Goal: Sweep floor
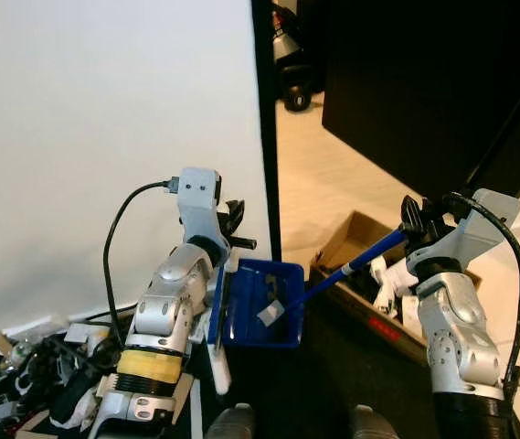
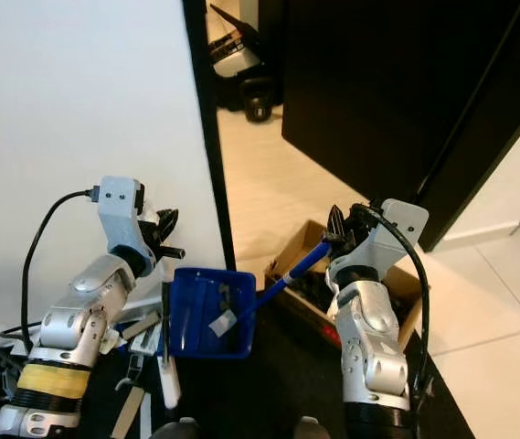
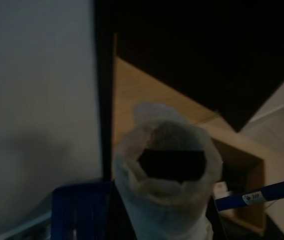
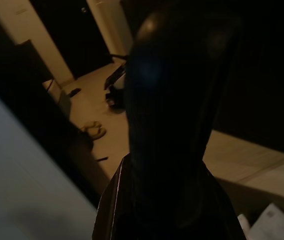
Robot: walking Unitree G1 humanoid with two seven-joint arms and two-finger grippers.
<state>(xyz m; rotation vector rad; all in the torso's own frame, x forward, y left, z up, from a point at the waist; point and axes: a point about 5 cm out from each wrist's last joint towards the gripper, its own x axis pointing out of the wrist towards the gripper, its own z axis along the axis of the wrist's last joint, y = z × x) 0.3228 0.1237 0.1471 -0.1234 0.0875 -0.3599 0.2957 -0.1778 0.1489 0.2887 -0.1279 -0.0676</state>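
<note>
— Pale tan floor (image 1: 333, 183) is seen beyond a white wall (image 1: 104, 137) and a black door (image 1: 406, 82). What is found left of the blue plastic dustpan (image 1: 260, 302)?

— A tangle of black cables and small parts (image 1: 31, 366) is seen furthest left of it, low against the wall. Nearer, the left gripper (image 1: 234, 219) is raised well above the dustpan's left upper corner. Its fingers are closed on a white wrapping, which blocks much of the left wrist view.

— And the dustpan itself?

— It is low down, well below the two arms, its open face turned upward. A white paper scrap (image 1: 270, 314) is seen lying inside it.

— What is the next move judged to turn on?

— The long blue broom handle (image 1: 360, 261). Its axis runs up and to the right from the dustpan's right rim to the right gripper (image 1: 412, 217), whose fingers appear clamped around its upper end. The right arm is thus the one already on the handle. An open brown cardboard box (image 1: 351, 233) lies on the floor just right of the dustpan, under the handle.

— Can any writing be read?

— A white sticker (image 3: 254, 197) is carried on the handle, but its print is too small to be read. A red mark (image 1: 383, 327) on a dark edge right of the dustpan cannot be read either.
</note>
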